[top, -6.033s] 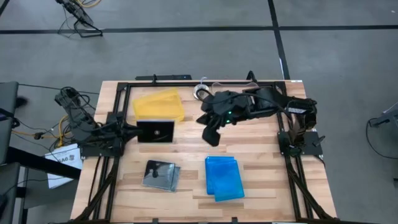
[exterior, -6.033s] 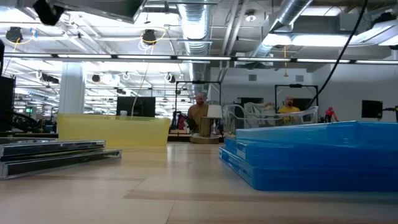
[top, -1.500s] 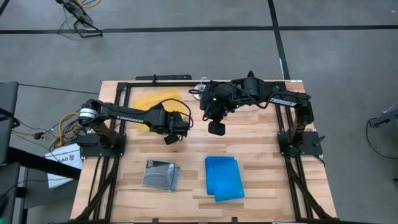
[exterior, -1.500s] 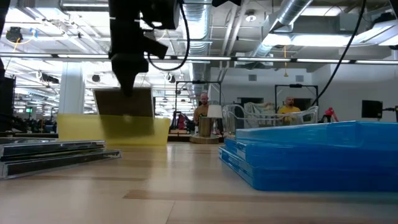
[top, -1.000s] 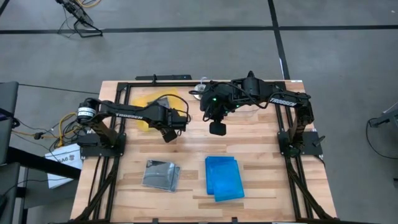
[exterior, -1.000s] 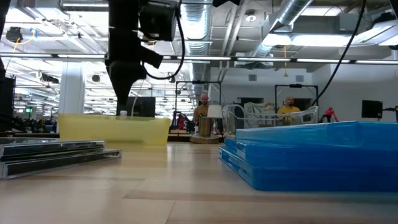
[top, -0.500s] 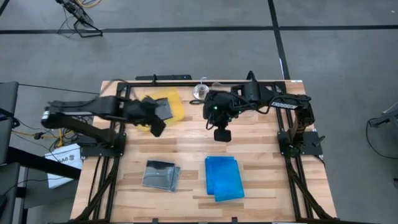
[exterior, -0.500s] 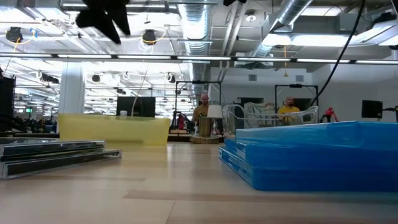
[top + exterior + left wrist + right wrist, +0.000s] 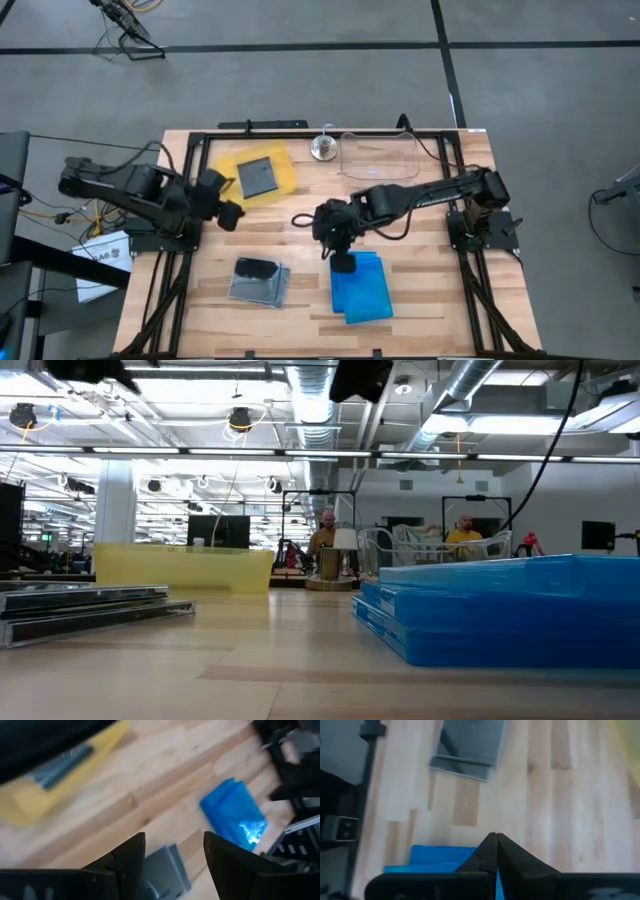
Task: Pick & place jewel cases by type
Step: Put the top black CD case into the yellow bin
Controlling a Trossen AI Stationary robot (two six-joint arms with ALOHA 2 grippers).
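A wooden worktop (image 9: 300,245) stands on a grey floor (image 9: 300,90). At its far edge sits a yellow tray (image 9: 228,170), and to the right of that a clear plastic tub (image 9: 380,157), with a small round metal object (image 9: 322,148) between them. Two people (image 9: 323,540) stand in the room beyond, under ceiling ducts (image 9: 310,395).

Grey concrete floor (image 9: 300,90), ceiling ducts (image 9: 310,390) (exposed), strip lights (image 9: 200,452)
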